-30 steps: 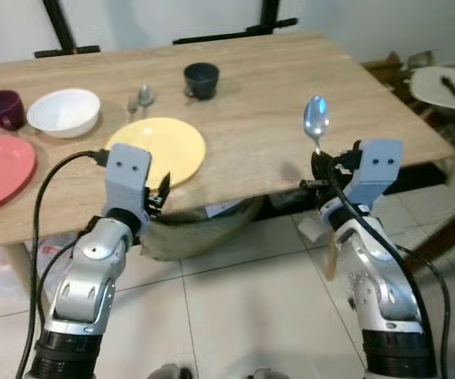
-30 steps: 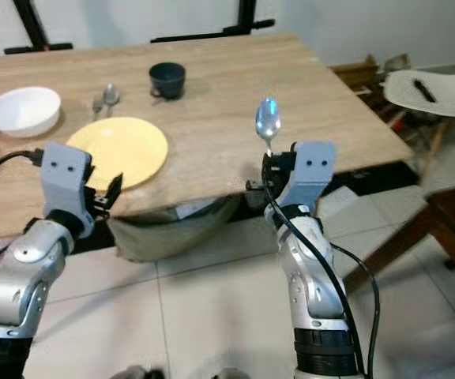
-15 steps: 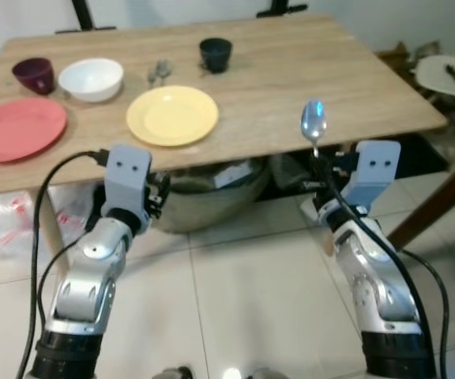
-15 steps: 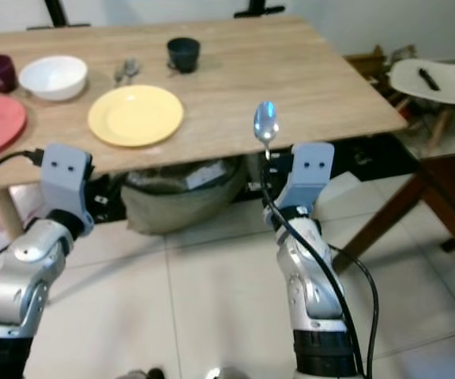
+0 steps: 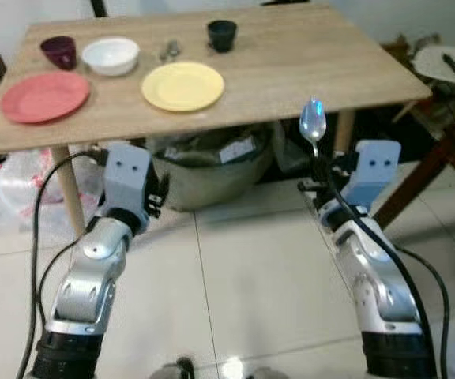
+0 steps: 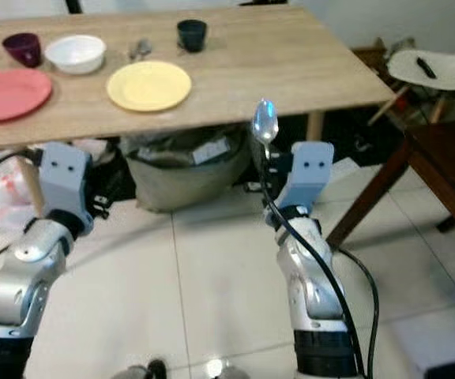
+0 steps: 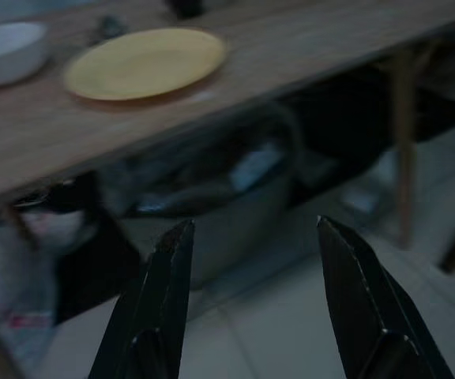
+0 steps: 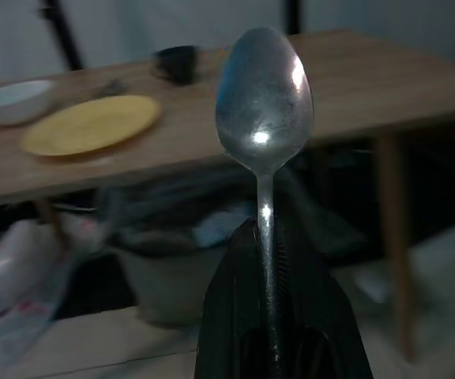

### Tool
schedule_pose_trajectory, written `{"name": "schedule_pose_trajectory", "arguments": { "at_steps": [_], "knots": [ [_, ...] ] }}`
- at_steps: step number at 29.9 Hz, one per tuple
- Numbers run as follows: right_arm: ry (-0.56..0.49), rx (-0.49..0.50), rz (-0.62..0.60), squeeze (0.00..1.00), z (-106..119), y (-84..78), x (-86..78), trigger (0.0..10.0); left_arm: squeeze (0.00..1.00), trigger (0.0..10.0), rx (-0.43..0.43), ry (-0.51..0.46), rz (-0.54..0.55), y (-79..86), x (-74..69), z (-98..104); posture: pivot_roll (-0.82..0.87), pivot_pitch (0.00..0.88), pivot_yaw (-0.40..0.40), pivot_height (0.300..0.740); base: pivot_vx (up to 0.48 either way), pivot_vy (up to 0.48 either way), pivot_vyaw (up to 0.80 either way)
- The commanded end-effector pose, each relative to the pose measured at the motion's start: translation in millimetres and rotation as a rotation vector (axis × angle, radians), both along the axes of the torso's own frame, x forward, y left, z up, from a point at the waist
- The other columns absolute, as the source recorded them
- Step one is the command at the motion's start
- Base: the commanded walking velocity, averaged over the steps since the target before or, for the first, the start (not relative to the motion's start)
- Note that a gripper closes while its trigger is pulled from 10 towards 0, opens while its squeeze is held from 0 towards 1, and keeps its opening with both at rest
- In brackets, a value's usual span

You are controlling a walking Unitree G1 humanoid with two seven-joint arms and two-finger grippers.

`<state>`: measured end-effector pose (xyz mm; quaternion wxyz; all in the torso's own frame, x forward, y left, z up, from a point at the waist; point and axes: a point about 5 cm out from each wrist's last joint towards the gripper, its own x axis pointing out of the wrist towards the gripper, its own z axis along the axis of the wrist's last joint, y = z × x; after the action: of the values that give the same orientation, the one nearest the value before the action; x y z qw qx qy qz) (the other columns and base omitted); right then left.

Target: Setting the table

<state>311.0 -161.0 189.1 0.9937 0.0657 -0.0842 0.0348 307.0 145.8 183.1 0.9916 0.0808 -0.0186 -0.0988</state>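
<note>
The metal spoon [image 5: 313, 124] stands upright, bowl up, its handle clamped between the closed fingers of the right gripper [image 8: 268, 276], over the tiled floor [image 5: 251, 268] short of the wooden table [image 5: 306, 55]. The left gripper [image 7: 251, 260] holds nothing, fingers spread wide. On the table, a yellow plate [image 5: 183, 85] lies near a white bowl [image 5: 110, 55].

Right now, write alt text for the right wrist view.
The right claw holds a spoon upright, bowl up. Behind it, blurred, a wooden table carries a yellow plate, a white bowl and a dark cup.
</note>
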Motion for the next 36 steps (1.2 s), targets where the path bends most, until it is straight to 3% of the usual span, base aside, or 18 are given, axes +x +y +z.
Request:
{"name": "schedule_pose_trajectory", "arguments": {
  "at_steps": [1, 23, 36],
  "knots": [
    [-0.003, -0.004, 0.010, 0.00, -0.2, 2.8, -1.0, 10.0, 0.00, 10.0, 0.009, 0.017, 0.017, 6.0, -0.7, -4.5, -0.11, 0.032, 0.038, 0.740, -0.326, 0.000, 0.00],
    [0.000, -0.006, 0.007, 0.00, -2.1, 3.0, -1.8, 10.0, 0.00, 10.0, 0.012, 0.019, 0.010, 5.7, 0.0, -5.4, -0.12, 0.029, 0.043, 0.740, -0.304, 0.000, 0.00],
    [-0.005, 0.003, 0.002, 0.00, -1.3, 1.7, -2.9, 10.0, 0.00, 10.0, -0.009, 0.038, 0.010, 3.6, 0.0, -7.0, -0.12, 0.036, 0.042, 0.740, 0.000, 0.000, 0.00]
  ]
}}
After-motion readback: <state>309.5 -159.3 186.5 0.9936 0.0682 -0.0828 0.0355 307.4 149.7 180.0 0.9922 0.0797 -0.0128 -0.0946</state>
